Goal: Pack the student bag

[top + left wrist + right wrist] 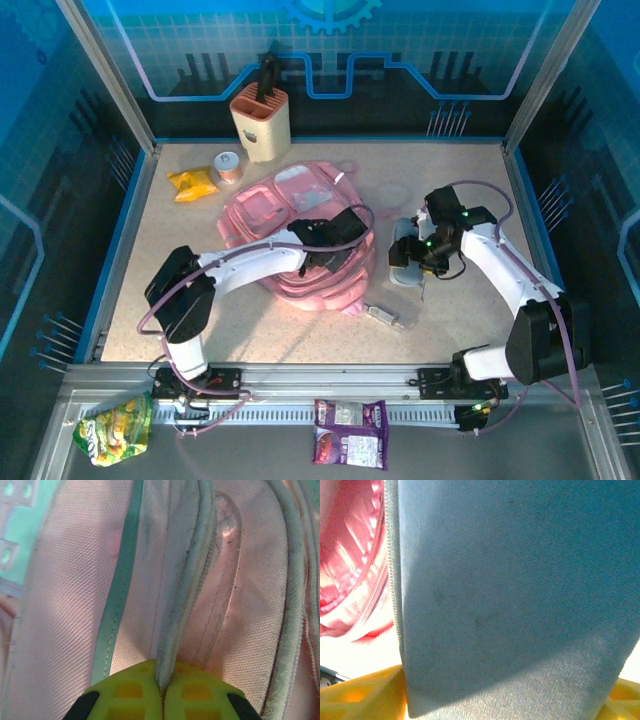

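Left gripper [161, 689] pinches the student bag [65, 605] zip trim.
Right gripper [490, 700] opens around a grey pouch [510, 590], blocking its camera; knife block [260, 122] behind.

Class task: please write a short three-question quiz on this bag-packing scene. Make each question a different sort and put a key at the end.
1. True or false: the left hand is pinched shut on the pale trim of the pink backpack.
2. What sits between the fingers of the right hand? A. grey pouch B. knife block C. green packet
3. Fill in: the packet lying on the table to the left of the backpack is ____ in colour.
Key: 1 true; 2 A; 3 yellow.
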`<state>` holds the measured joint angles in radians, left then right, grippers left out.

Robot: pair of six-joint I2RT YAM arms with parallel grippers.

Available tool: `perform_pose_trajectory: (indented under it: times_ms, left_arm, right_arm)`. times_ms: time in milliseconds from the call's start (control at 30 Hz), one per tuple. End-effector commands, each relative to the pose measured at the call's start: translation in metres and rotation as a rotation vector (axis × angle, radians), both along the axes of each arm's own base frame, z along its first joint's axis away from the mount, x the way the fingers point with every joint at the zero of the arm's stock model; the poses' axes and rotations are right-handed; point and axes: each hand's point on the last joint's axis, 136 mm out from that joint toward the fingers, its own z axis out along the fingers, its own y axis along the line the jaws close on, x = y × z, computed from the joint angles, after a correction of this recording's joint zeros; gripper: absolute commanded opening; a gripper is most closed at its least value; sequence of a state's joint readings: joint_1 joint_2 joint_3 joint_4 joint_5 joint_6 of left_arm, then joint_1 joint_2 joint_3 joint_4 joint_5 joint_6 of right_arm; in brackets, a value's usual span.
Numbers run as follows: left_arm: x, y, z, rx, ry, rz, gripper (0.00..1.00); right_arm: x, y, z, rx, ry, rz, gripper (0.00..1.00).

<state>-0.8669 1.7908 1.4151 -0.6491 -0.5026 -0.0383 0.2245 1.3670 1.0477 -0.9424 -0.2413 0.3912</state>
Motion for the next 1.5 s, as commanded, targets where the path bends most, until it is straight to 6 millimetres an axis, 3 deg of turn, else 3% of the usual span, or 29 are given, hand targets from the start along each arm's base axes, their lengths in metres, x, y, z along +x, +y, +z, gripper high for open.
perform_pose_trajectory:
  times_ms: [0, 133, 267, 533, 633, 833, 1000, 1200, 1333, 1467]
  left_arm:
    - [0.009, -0.003, 0.047, -0.115, -0.051, 0.103, 0.0]
    - [0.012, -0.007, 0.086, -0.216, -0.072, 0.167, 0.0]
    - [0.008, -0.011, 0.111, -0.322, -0.052, 0.24, 0.0]
    - [0.004, -0.037, 0.136, -0.614, 0.009, 0.321, 0.0]
    - [0.008, -0.031, 0.135, -0.624, 0.009, 0.361, 0.0]
    - [0.011, -0.015, 0.128, -0.654, 0.017, 0.424, 0.0]
    - [0.011, -0.01, 0.126, -0.691, 0.024, 0.431, 0.0]
    - [0.011, -0.013, 0.121, -0.706, 0.045, 0.426, 0.0]
    - [0.012, -0.016, 0.123, -0.722, 0.045, 0.416, 0.0]
    - [0.012, -0.017, 0.123, -0.724, 0.046, 0.411, 0.0]
  right_arm:
    - [-0.007, 0.011, 0.021, 0.015, -0.024, 0.062, 0.75]
    - [-0.012, 0.032, 0.023, 0.038, -0.023, 0.116, 0.76]
    - [-0.009, 0.062, 0.019, 0.116, -0.006, 0.143, 0.75]
    - [0.023, 0.11, 0.009, 0.226, -0.035, 0.171, 0.76]
    - [0.034, 0.123, 0.002, 0.278, -0.036, 0.172, 0.79]
    - [0.045, 0.131, 0.008, 0.335, -0.092, 0.167, 0.89]
    - [0.035, 0.111, 0.0, 0.323, -0.056, 0.143, 0.9]
    - [0.03, 0.092, -0.016, 0.266, -0.062, 0.137, 0.74]
    - [0.043, 0.105, -0.008, 0.355, -0.131, 0.156, 0.56]
    - [0.07, 0.117, -0.001, 0.403, -0.228, 0.17, 0.39]
